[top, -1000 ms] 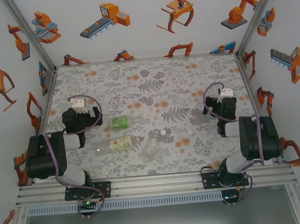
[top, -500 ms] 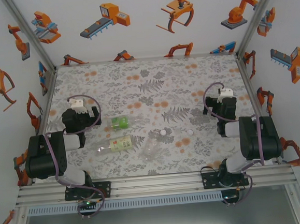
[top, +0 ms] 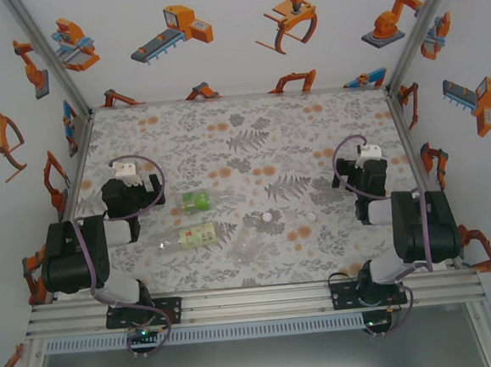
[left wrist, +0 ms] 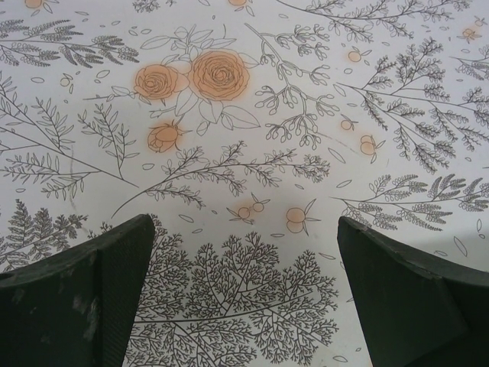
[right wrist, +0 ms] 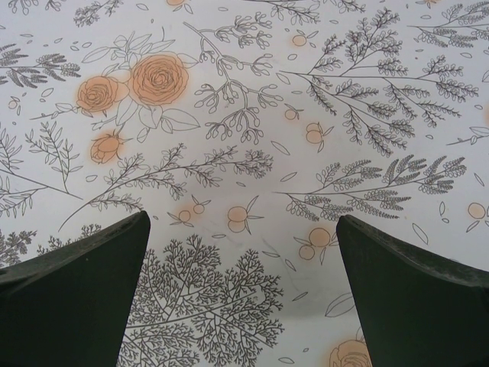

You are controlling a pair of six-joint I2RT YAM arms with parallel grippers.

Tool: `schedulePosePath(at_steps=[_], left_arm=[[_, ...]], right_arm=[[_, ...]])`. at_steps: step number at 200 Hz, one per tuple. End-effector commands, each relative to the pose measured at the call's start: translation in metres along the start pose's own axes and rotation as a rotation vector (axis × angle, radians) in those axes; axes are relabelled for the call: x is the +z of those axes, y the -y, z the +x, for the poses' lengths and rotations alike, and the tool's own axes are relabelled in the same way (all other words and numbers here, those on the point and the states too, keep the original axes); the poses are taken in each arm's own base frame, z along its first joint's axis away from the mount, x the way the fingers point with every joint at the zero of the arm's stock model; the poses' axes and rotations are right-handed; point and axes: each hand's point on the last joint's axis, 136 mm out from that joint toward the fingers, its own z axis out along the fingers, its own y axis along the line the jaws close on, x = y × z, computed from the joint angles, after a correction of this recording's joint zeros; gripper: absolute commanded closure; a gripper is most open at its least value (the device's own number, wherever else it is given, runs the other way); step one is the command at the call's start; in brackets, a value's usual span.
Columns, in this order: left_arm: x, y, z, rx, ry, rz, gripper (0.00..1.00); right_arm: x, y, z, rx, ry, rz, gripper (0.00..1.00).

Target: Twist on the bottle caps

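Three clear bottles lie on their sides at the table's middle in the top view: one with a green label (top: 197,200), one with a pale yellow-green label (top: 192,236), and an unlabelled one (top: 250,241). Small white bottle caps (top: 268,217) (top: 311,216) lie loose on the cloth just right of them. My left gripper (top: 125,170) (left wrist: 244,294) hovers left of the bottles, open, with only the printed cloth between its dark fingers (left wrist: 84,298). At the right side my right gripper (top: 367,153) (right wrist: 243,294) is likewise open and holds nothing, its fingers (right wrist: 412,298) wide apart.
The table (top: 249,124) wears a white cloth printed with grey ferns and orange flowers. White walls with orange robot pictures close in the left, back and right sides. An aluminium rail (top: 255,302) with both arm bases runs along the near edge.
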Motion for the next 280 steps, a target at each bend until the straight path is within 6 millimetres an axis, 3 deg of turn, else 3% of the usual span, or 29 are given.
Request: schedulePosePath(at_steps=[1,68,133,156,210,250,280], left_arm=[[-0.004,0.001,-0.023,0.005,0.033,-0.019,0.03],[-0.025,0.009,-0.052,0.006,-0.051,-0.088,0.03],[-0.06,0.054,-0.07,-0.183,-0.346,-0.032,0.02],[-0.072,0.085,-0.069,-0.166,-0.453,0.008,0.0],[-0.112,0.174,-0.065,-0.04,-0.591,0.116,0.01],[-0.14,0.238,-0.044,0.035,-0.682,0.171,0.03],[-0.151,0.279,-0.014,0.075,-0.771,0.199,0.03]], right_arm=[[-0.007,-0.002,-0.028,-0.011,0.06,-0.01,0.01],[-0.021,-0.024,-0.043,-0.031,-0.108,-0.087,0.03],[-0.052,-0.081,-0.042,-0.043,-0.314,-0.184,0.07],[-0.061,-0.096,-0.038,-0.058,-0.362,-0.182,0.08],[-0.071,-0.094,-0.029,0.064,-0.459,-0.135,0.1],[-0.075,-0.092,-0.029,0.087,-0.459,-0.127,0.1],[-0.077,-0.095,-0.028,0.097,-0.459,-0.142,0.1]])
